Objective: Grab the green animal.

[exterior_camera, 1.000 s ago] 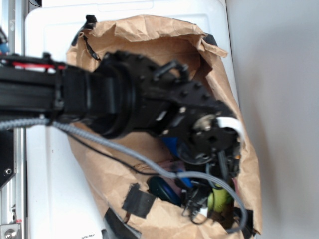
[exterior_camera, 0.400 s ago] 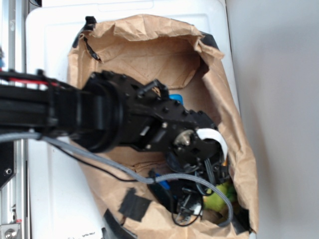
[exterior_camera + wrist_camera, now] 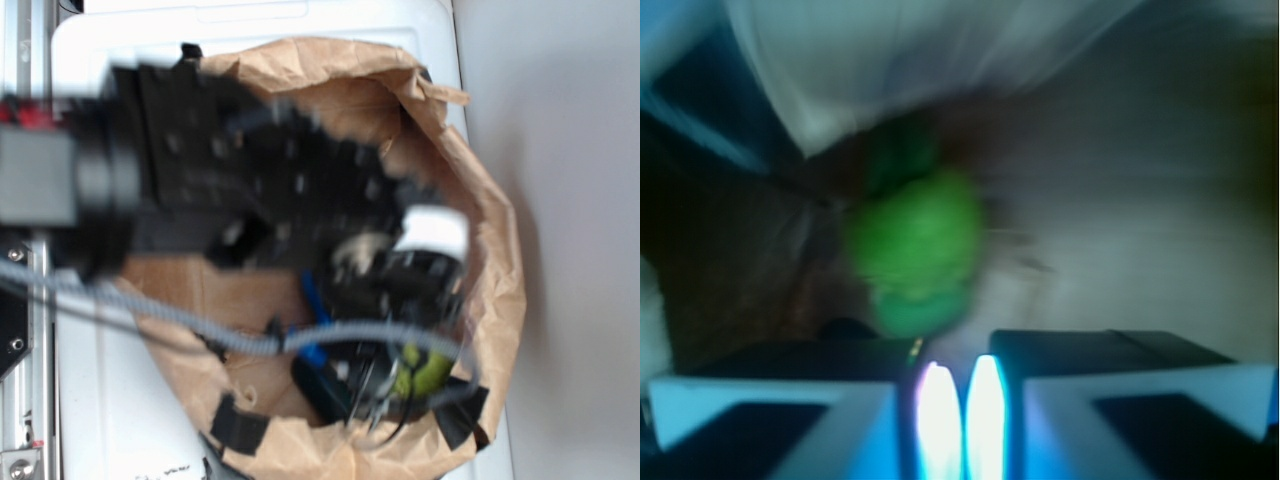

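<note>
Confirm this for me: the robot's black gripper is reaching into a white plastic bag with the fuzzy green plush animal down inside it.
Not quite. The bag is crumpled brown paper, not white plastic; the exterior view shows it on a white surface. The rest holds: the black gripper reaches into it, and the fuzzy green plush animal lies inside.

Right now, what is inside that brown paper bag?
Inside the paper bag, the green animal sits low by the near wall beside something blue. The black robot arm fills the opening and covers the rest; motion blur hides finer detail.
</note>
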Robot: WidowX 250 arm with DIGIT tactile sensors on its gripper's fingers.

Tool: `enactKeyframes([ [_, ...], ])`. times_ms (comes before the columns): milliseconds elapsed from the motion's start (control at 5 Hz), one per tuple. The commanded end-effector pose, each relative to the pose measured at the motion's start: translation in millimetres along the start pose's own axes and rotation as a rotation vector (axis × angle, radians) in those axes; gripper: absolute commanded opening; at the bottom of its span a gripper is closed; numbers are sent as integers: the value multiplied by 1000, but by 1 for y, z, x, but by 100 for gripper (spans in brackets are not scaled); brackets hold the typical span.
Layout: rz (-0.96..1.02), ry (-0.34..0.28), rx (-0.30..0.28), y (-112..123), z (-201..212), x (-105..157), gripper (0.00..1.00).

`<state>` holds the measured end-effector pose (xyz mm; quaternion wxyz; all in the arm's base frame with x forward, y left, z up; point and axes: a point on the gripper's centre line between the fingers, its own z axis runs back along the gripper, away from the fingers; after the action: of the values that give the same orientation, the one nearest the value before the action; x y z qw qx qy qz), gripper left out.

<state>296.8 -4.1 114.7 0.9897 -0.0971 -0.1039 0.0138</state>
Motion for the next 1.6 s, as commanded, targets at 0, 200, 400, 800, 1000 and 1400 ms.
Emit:
enactKeyframes([
  [0,139,29,277,20,65,10,0],
  [200,84,12,275,13,56,2,100],
  [400,-33,19,186,7,38,-6,100],
  [800,-119,-30,159,-7,-11,-6,100],
  [1000,-138,-28,165,-16,-30,-2,100],
  [1400,-127,-84,-70,-26,-32,5,100],
])
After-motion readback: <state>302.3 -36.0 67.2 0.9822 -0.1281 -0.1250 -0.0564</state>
